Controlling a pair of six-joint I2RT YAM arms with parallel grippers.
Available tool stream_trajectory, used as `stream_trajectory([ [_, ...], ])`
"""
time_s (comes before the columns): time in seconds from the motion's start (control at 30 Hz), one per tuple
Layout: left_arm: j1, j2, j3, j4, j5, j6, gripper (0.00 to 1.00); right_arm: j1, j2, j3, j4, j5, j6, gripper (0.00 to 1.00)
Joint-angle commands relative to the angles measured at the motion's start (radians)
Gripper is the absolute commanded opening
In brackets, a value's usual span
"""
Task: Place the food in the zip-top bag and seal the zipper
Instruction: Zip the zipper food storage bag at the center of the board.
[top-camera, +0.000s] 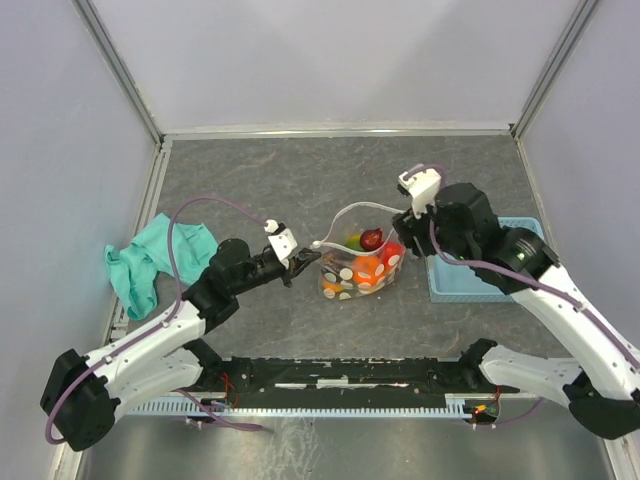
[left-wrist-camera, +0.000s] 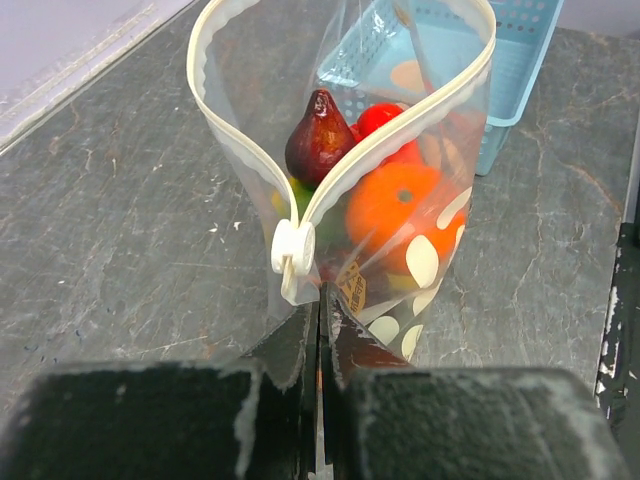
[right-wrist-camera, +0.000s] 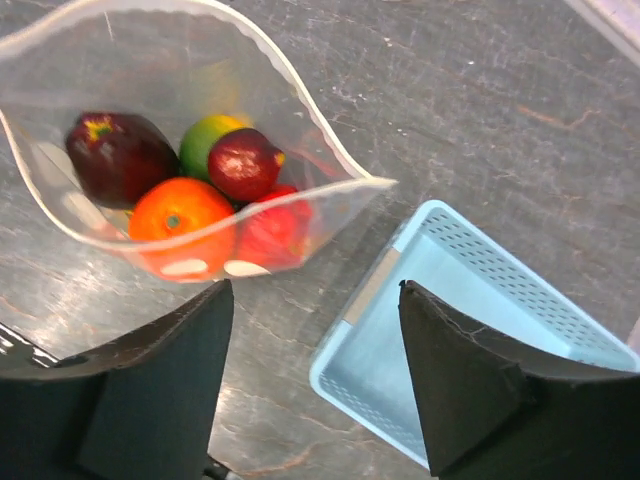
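From above, my left pincer (top-camera: 303, 262) is pinched onto the near-left corner of the clear plastic zip-top bag printed with white round dots (top-camera: 345, 285). The bag stands open in the middle of the dark grey, stone-veined table (top-camera: 250, 190). My right pincer (top-camera: 402, 228) hangs at the bag's far-right end. A crumpled teal cloth (top-camera: 150, 260) lies well off to the left. A pale blue perforated plastic basket (top-camera: 455, 280) sits just right of the bag, partly under my right arm.

At my left wrist, the two black fingers (left-wrist-camera: 290, 350) are pressed together on the thin film, just below a small white round slider (left-wrist-camera: 293, 248). The narrow whitish press-seal zipper (left-wrist-camera: 400, 125) curves away in an open loop. Inside are glossy toy food pieces: a dark purple pear-shaped one (left-wrist-camera: 318, 125), a round orange one (left-wrist-camera: 400, 205) and a red one (left-wrist-camera: 380, 118).

At my right wrist, the broad black fingers (right-wrist-camera: 170, 390) stand wide apart, holding nothing, with the bag's pointed corner (right-wrist-camera: 385, 183) just beyond them. The bag's mouth gapes over a dark purple fruit (right-wrist-camera: 120, 155), a green-yellow one (right-wrist-camera: 210, 140), a smaller dark red one (right-wrist-camera: 245, 163), the orange one (right-wrist-camera: 180, 212) and a red one (right-wrist-camera: 275, 230). The basket's rounded rim (right-wrist-camera: 345, 355) lies beside the bag.
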Motion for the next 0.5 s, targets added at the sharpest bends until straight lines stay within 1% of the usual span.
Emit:
stream_trajectory([
  [0.0,0.004,-0.055,0.042,-0.041,-0.024,0.085,0.03,-0.086,-0.097,-0.063,0.088,-0.182,-0.26,0.79],
  [0.07,0.004,-0.07,0.042,-0.057,-0.026,0.101,0.03,-0.149,-0.099,-0.081,0.092,-0.3,-0.305,0.83],
  [0.23,0.004,-0.087,0.046,-0.078,-0.025,0.13,0.03,-0.302,-0.029,-0.093,0.092,-0.572,-0.42,0.83],
  [0.33,0.004,-0.09,0.045,-0.08,-0.02,0.129,0.03,-0.358,0.024,-0.09,0.105,-0.67,-0.469,0.83],
  [0.47,0.004,-0.098,0.044,-0.082,-0.017,0.126,0.03,-0.386,0.084,-0.096,0.159,-0.74,-0.501,0.83],
])
